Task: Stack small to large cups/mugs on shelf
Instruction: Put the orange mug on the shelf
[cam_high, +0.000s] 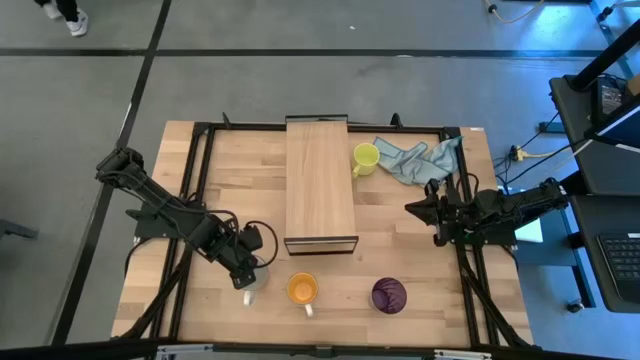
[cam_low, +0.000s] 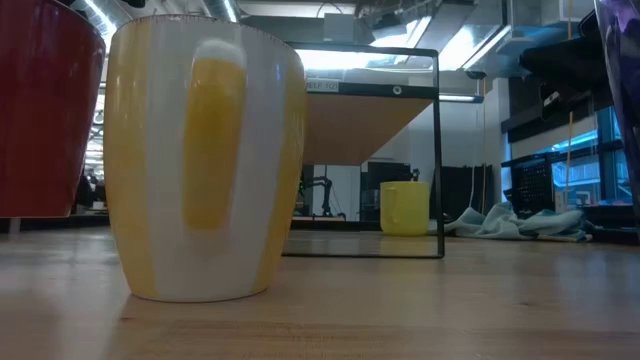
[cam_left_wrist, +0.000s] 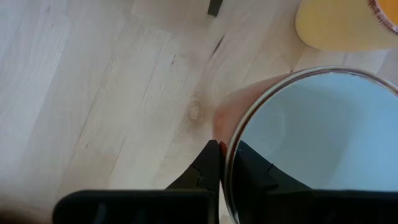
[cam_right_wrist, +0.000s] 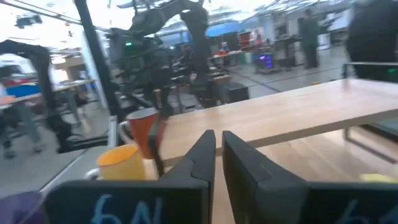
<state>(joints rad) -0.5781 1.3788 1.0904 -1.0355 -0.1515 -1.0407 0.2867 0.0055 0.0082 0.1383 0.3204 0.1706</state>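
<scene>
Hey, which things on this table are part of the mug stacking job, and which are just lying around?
Part of the job:
yellow mug
orange mug
purple mug
red mug, its rim pinched in the left gripper
shelf

Just lying about:
blue-grey cloth

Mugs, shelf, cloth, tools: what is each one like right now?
Red mug: upright, rim pinched.
Left tool: shut on red mug.
Right tool: shut, empty.
Orange mug: upright on table.
Purple mug: standing on table.
Yellow mug: upright beside shelf.
Shelf: no mugs on it.
Cloth: crumpled.
</scene>
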